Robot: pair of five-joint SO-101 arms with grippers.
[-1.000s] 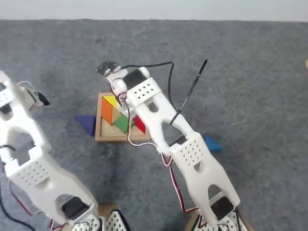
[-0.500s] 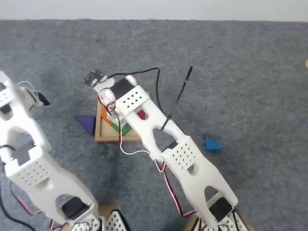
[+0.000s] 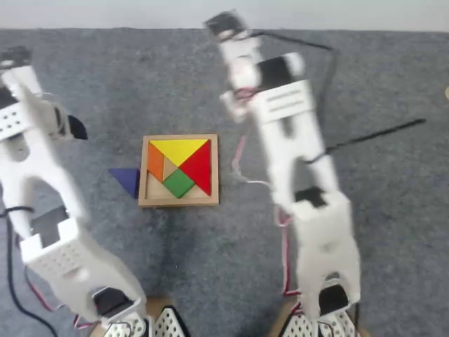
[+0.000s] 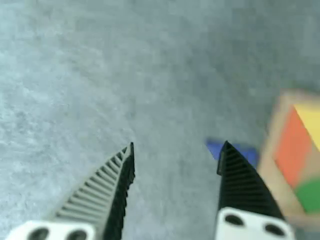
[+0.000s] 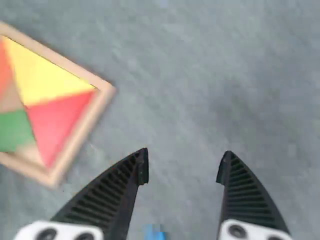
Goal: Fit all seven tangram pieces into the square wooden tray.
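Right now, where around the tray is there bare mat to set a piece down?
Bare mat beyond the tray's far edge, and on its near side between left arm and right arm. Crowded on the side where the blue piece lies by the tray, left gripper open close by.

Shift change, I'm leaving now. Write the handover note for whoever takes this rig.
Left gripper: open, empty, over the table near the blue piece.
Right gripper: open, empty, off to the side of the wooden tray.
Done: yellow triangle, red triangle, orange piece and green piece sit in the tray.
Left: the blue piece lies beside the tray; a second blue piece lies near the right gripper. Bare wood remains.
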